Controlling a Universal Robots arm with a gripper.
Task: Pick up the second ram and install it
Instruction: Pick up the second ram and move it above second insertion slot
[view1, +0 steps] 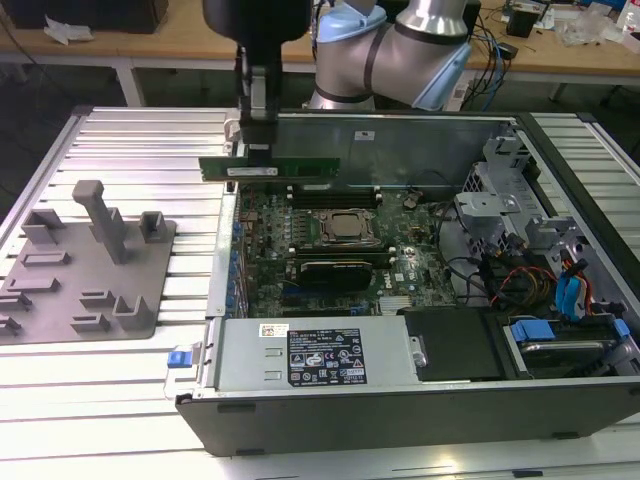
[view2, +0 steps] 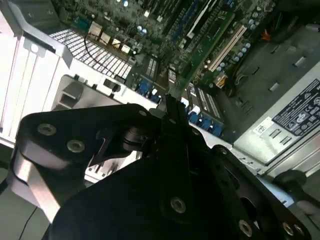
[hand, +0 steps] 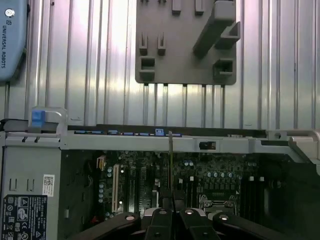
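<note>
Green and thin, the ram (view1: 300, 167) is up in the air, pinched tight in the claw (view1: 258, 150). It hangs flat-side-on just above the case (view1: 400, 410), over the far corner of the case near its back wall. So the picking-up part looks done. The putting-in part is not done yet, because the ram is not touching any slot and is well clear of the board inside the case. In the first wrist view the ram (hand: 170, 155) shows as a thin line on its edge, sticking out from the claw (hand: 169, 215) and reaching level to the case's side rim. Now the count. I see one ram, and it is the one in the claw. I see one arm (view1: 400, 50) and one claw. Inside the case, the one silver processor (view1: 346, 227) sits near the middle and the one black card (view1: 335, 270) lies just beside it, toward the front of the case. One grey power box (view1: 250, 360) fills the front of the case. Outside the case, on the exterior view's left, lies one grey tray (view1: 60, 290). The slots next to the processor are dark, so I cannot tell how many are filled.
</note>
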